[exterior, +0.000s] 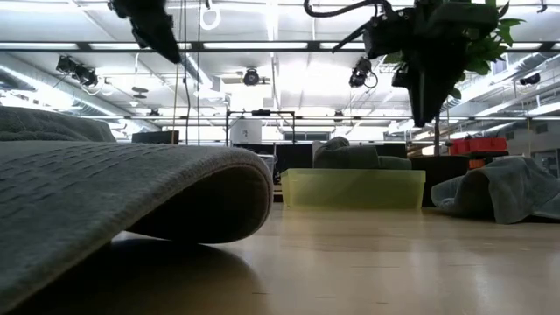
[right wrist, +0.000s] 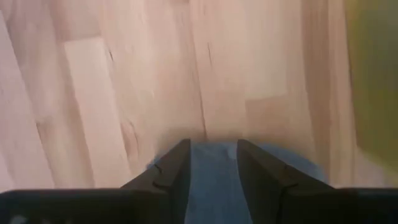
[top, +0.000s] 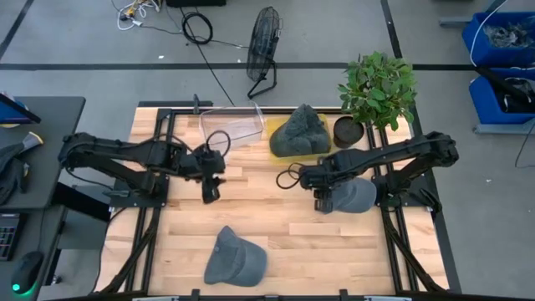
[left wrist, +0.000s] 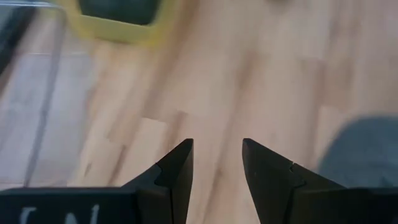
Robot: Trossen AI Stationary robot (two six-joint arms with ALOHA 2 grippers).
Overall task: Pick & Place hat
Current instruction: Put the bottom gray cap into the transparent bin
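Three grey hats show. One hat lies flat near the table's near edge and looms large in the low view. A second hat lies on the table at the right. The third hat sits in a yellow bin by the far edge. My right gripper hangs open, raised above the left edge of the second hat, touching nothing. My left gripper is open over bare wood at mid-table, high up.
A clear plastic container stands left of the yellow bin. A potted plant stands at the far right corner. Dark frame rails run along both sides. Bare wood lies between the hats.
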